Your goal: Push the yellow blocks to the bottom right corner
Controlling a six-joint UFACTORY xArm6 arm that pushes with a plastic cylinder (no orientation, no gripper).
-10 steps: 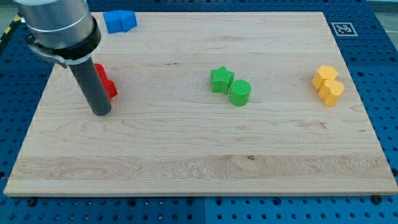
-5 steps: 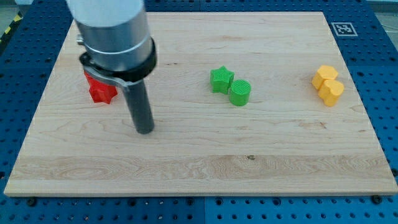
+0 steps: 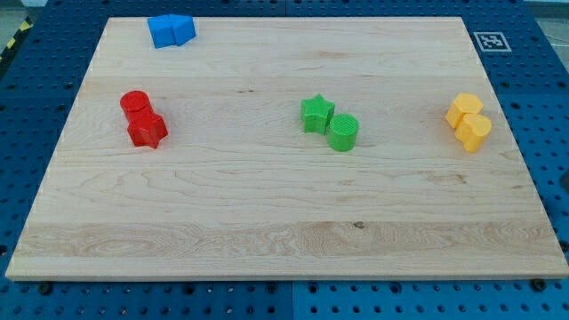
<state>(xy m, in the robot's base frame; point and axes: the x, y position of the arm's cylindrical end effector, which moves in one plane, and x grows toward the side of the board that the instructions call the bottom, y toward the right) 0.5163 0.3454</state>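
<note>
Touching yellow blocks (image 3: 468, 122), right edge

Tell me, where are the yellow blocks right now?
The two yellow blocks sit touching near the wooden board's right edge, about halfway up, right of the green star and green cylinder. My tip isn't visible.

You're looking at a robotics lab bench. The desk (image 3: 267, 222) is a pale wooden board sitting on a blue perforated mounting plate (image 3: 551, 116), holes in a regular grid. At 1 o'clock there's a black-and-white fiducial tag (image 3: 491, 41). At 11 o'clock, a strip of yellow-black hazard tape (image 3: 16, 36).
</note>
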